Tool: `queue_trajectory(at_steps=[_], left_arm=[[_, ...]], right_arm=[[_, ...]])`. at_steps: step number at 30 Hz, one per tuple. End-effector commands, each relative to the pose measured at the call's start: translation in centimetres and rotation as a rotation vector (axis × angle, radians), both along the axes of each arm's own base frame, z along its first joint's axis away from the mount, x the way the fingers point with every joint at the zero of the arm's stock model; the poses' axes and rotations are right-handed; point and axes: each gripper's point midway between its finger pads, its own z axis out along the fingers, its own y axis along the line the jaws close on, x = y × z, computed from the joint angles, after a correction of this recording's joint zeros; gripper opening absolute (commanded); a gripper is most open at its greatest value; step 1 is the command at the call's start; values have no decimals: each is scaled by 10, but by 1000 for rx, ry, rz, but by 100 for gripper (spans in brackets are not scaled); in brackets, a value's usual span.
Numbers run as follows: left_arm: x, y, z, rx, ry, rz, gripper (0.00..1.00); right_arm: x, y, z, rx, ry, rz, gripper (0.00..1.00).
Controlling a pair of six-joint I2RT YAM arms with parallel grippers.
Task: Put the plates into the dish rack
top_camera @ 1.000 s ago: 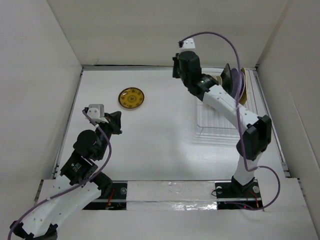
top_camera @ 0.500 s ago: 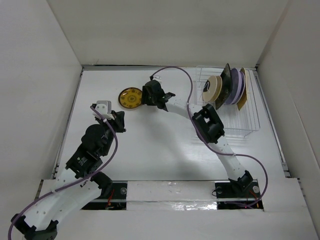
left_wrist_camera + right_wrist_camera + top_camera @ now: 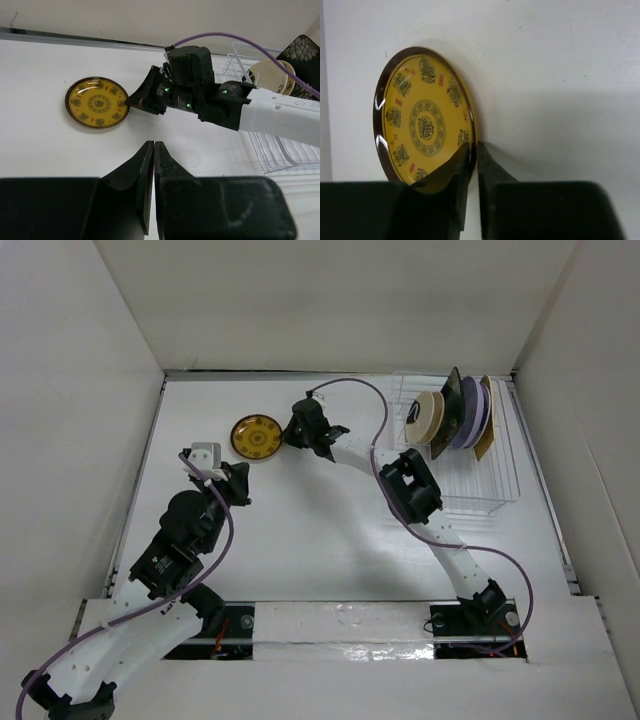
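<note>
The dark-yellow patterned round plate lies on the white table at the back left; it also shows in the left wrist view and the right wrist view. My right gripper is at its right rim, and its fingers pinch that rim. The white wire dish rack at the back right holds several plates on edge: a cream one, the black square one, the lavender one and the mustard one. My left gripper is shut and empty, nearer than the plate.
White walls close the table in at the back and on both sides. My right arm stretches across the middle of the table from the rack side. A purple cable loops over it.
My right arm swung from the rack to the yellow plate and its fingers came onto the rim. The plate slid slightly left. My left arm shifted a little.
</note>
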Motion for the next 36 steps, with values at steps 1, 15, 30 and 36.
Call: queue_trajectory(at_steps=[1,15,30,36], left_arm=[[-2,2,25,-44,-77,-1,2],[-19,9,41,-98,-135,-27,5],[-39,10,62,-157,-211,-93,11],[-41,11,63,-161,-214,-97,13]], right_arm=[[-1,8,9,73,3,-8,6],[-16,-164,288,-218,-576,-266,0],[-72,-431,305,-1121,-322,-728,0],[-52,-419,279,-1224,-250,-649,0]])
